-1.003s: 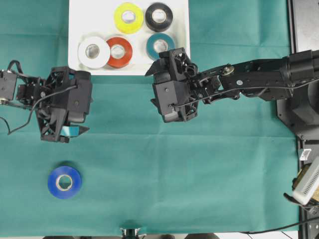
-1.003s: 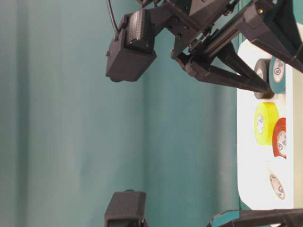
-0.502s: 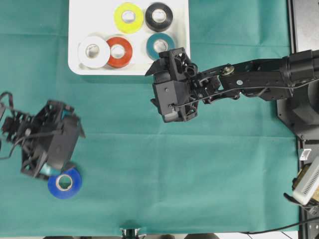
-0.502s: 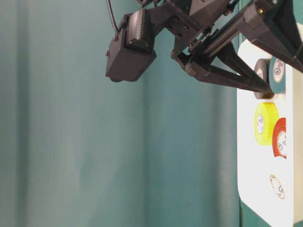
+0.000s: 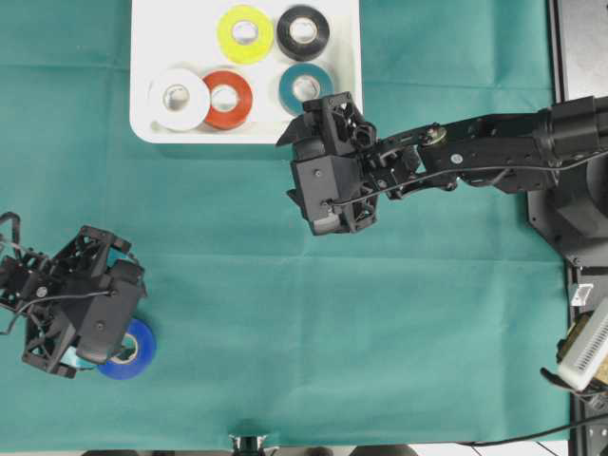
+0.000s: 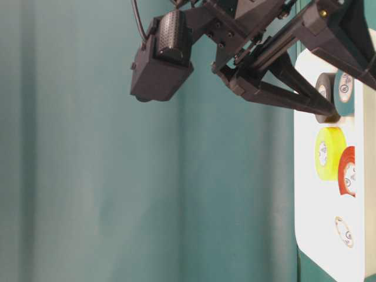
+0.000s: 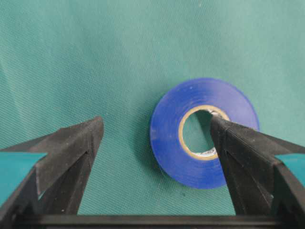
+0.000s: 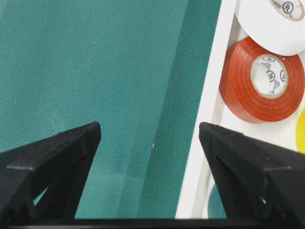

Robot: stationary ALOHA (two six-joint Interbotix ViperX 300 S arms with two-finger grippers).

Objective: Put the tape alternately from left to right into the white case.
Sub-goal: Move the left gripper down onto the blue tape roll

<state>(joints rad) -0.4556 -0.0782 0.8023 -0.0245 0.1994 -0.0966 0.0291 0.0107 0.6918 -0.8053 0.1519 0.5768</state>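
Blue ring-shaped roll of glossy tape (image 7: pixel 205 132), pale core: lies flat on the green cloth-covered desk (image 5: pixel 380 313), near the lower left corner in the overhead view, well apart from the case. Partly hidden there under the left arm.

Left gripper (image 7: pixel 155 138): black jaws spread to their widest, holding nothing. In the wrist view one fingertip (image 7: pixel 224 131) stands over the roll's core hole, the other over bare cloth beside the roll. Whether that first fingertip touches the roll cannot be told.

Large shallow white plastic case (image 5: pixel 142 57), rectangular, rounded corners, raised rim: at the top of the overhead view, left of centre. Contents, five rolls lying flat:
- white glossy roll (image 5: pixel 179 99), front row, left;
- red-orange glossy roll (image 5: pixel 227 99), just beside the white one;
- teal glossy roll (image 5: pixel 306 85), front row, right, partly covered by the right arm;
- yellow glossy roll (image 5: pixel 244 33), back row;
- black glossy roll (image 5: pixel 303 32), back row, beside the yellow.

Right gripper (image 8: pixel 147 143): black jaws standing wide apart, holding nothing. It hangs above the desk at the case's near edge, one finger over green cloth, the other over the case rim, with the red-orange roll just beyond.

Desk: covered wholly in green cloth, faint fold lines across it.
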